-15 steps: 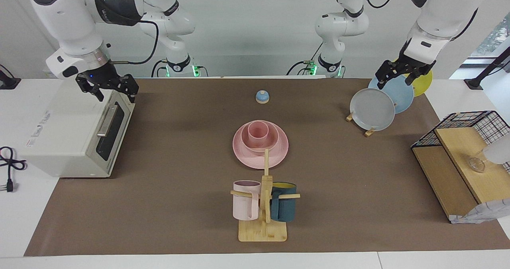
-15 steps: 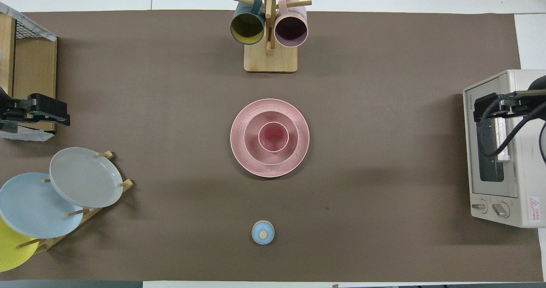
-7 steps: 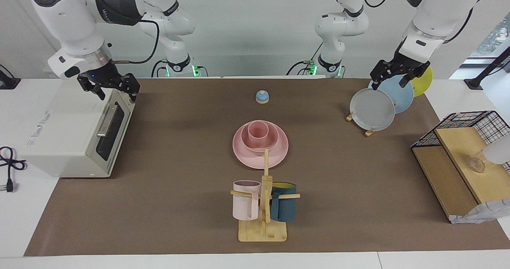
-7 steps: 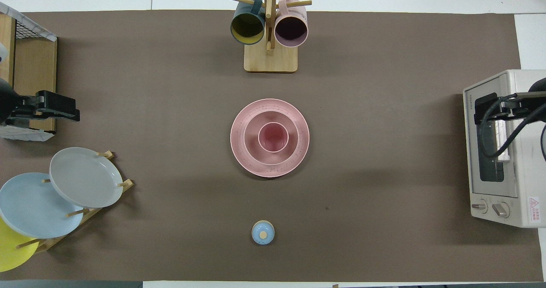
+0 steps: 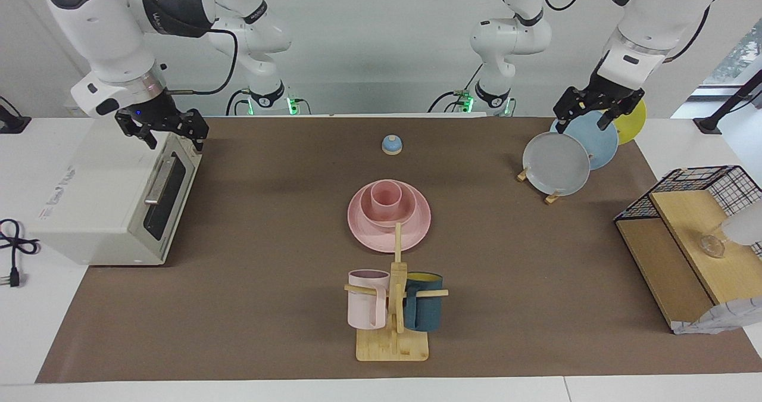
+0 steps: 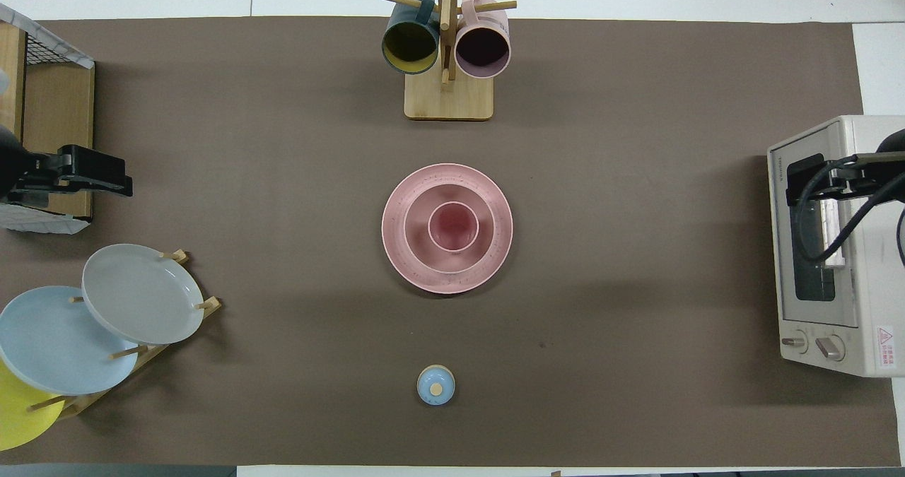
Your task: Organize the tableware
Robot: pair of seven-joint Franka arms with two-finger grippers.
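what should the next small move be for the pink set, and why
Probably bring the left pincer, now up over the plate rack, in over the pink cup. The cup sits in the pink bowl, which sits on the pink plate, so the cup must come off first. The right pincer waits over the toaster oven.

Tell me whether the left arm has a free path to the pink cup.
Probably yes. The pink cup stands upright in the pink bowl, nothing covering it. The left end effector hangs over the plate rack, with only bare mat between.
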